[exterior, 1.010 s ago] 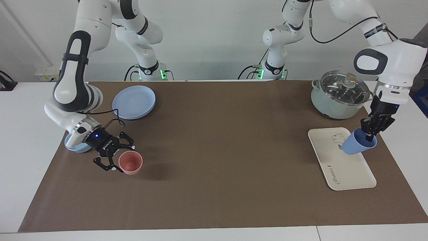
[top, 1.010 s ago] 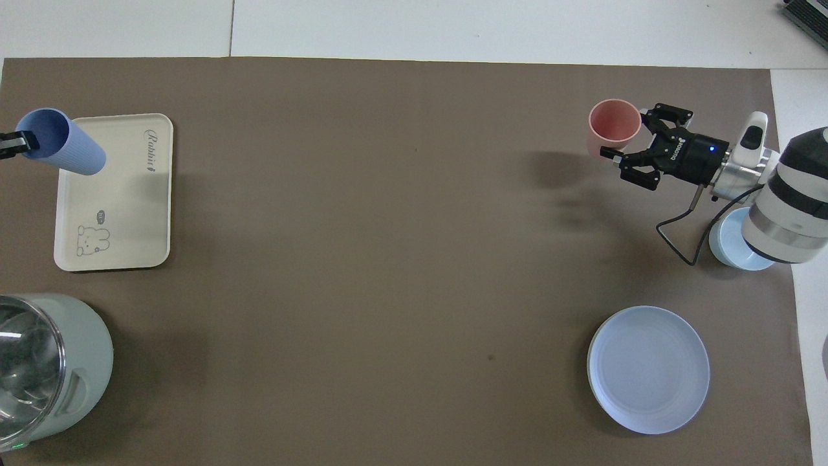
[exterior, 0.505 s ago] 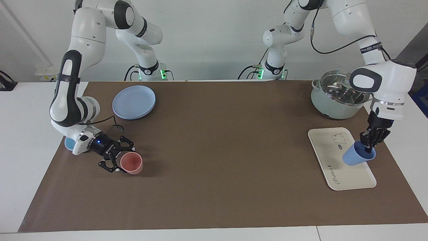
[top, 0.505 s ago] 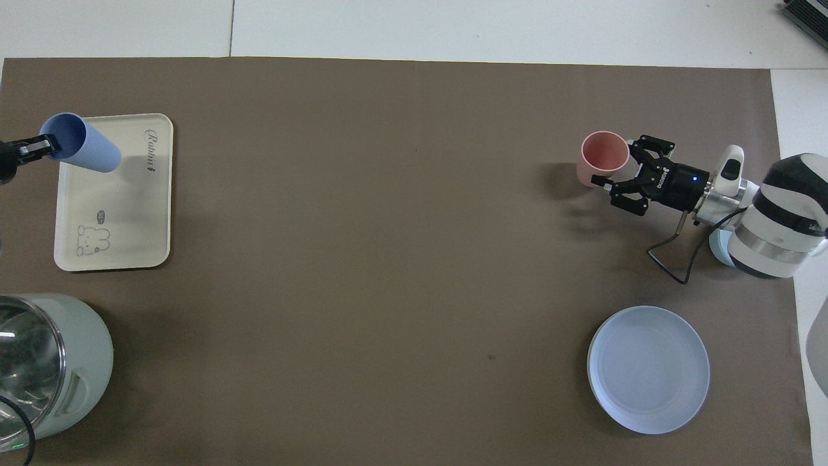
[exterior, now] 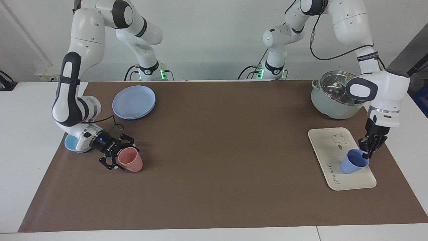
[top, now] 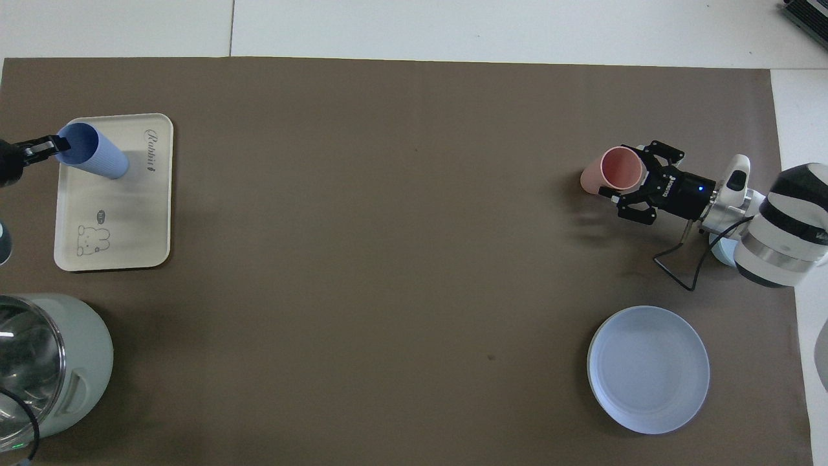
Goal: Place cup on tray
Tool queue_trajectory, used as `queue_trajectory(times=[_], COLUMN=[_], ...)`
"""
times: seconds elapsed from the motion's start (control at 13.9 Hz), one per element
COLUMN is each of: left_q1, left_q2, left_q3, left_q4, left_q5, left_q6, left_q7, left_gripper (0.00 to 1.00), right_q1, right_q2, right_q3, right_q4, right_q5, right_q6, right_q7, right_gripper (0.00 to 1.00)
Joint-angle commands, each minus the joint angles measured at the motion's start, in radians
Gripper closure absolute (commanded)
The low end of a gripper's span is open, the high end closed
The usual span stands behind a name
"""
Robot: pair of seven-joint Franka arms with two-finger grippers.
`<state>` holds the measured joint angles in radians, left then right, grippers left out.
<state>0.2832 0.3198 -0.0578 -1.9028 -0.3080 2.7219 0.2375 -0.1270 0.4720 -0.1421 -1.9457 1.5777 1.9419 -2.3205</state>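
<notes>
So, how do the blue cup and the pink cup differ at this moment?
The blue cup is over the cream tray, tilted, its rim between the left gripper's opening fingers. The pink cup leans on the brown mat at the right arm's end, with the right gripper around it. Both are small, tapered and without handle.

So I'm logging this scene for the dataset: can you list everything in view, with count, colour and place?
cup: 1, periwinkle blue, tilted, on or just over the tray, rim between the left gripper's opening fingers
tray: 1, cream white, at the left arm's end of the table
pink tumbler: 1, salmon pink, tilted, at the right arm's end
plate: 1, light blue, nearer to the robots than the pink tumbler
bowl: 1, light blue, partly hidden under the right arm
pot: 1, pale green with glass lid, nearer to the robots than the tray
mat: 1, brown, over the table
left gripper: 1, black, over the tray
right gripper: 1, black, fingers around the pink tumbler
</notes>
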Motion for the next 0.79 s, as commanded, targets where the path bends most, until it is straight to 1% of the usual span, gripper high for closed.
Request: queue_trajectory(times=[0.0,0.07,0.14,0.22,0.36,0.43,0.58,0.72], left_q1=[0.004,0.001,-0.001,-0.002,0.002,0.005,0.01,0.008], left_q2=[0.004,0.004,0.005,0.005,0.008,0.008,-0.001,-0.007], left_q3=[-0.008,-0.008,-0.008,-0.01,-0.008,-0.008,-0.008,-0.007], left_q4=[0.005,0.011,0.036,0.08,0.221,0.276,0.352,0.431], left_q5=[-0.019,-0.019,-0.017,-0.017,-0.016,-0.016,-0.011,0.001], left_q6=[0.006,-0.01,-0.054,-0.145,-0.426,-0.539,-0.71,-0.908], left_q7=[0.019,0.017,0.014,0.011,0.008,0.006,0.006,0.002], left_gripper=[0.28,0.15,0.01,0.0,0.0,0.0,0.0,0.0], right_q1=[-0.014,-0.013,-0.011,-0.011,-0.002,0.001,0.006,0.009], right_q2=[-0.055,-0.074,-0.096,-0.108,-0.163,-0.197,-0.266,-0.315], right_q3=[0.006,0.004,0.004,0.004,0.003,0.003,0.004,0.004], right_q4=[-0.036,-0.038,-0.039,-0.039,-0.039,-0.039,-0.038,-0.03], right_q5=[0.025,0.025,0.016,0.005,-0.018,-0.051,-0.157,-0.267], right_q6=[-0.015,-0.008,-0.004,-0.004,0.005,0.028,0.071,0.097], right_q7=[-0.017,0.001,0.047,0.087,0.18,0.246,0.41,0.554], right_gripper=[0.0,0.0,0.0,0.0,0.0,0.0,0.0,0.0])
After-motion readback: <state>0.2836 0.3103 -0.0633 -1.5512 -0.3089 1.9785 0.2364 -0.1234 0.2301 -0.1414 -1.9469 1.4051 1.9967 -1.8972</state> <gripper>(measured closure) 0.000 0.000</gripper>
